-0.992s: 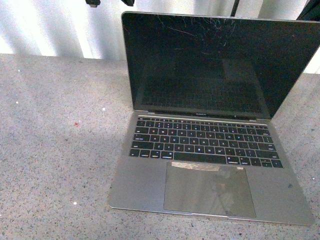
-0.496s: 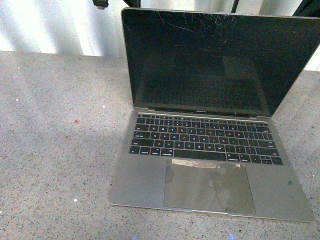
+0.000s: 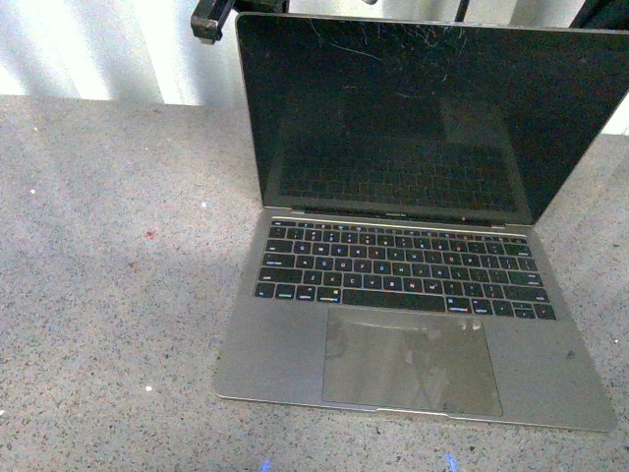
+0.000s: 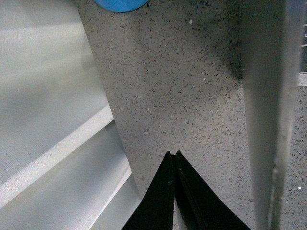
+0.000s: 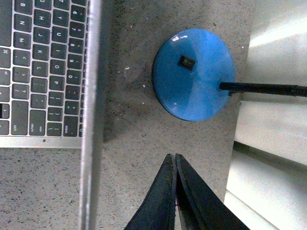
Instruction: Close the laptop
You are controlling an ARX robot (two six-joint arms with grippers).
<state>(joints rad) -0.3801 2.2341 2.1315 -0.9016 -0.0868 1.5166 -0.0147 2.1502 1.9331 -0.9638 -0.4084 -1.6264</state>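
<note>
The laptop stands open on the speckled counter, grey, with black keys and a large trackpad. Its black scratched screen is upright and faces me. My left gripper is shut and empty, just behind the lid's upper left corner. In the left wrist view the shut gripper hangs over bare counter, apart from the lid's edge. My right gripper is shut and empty behind the lid's other side, with the lid's edge and the keys beside it.
A blue round lamp base with a black stem stands on the counter behind the laptop, close to the right gripper. Its rim also shows in the left wrist view. A white wall bounds the counter's far edge.
My left gripper has come down into the front view behind the lid's upper left corner. The laptop stays open at the same angle.
</note>
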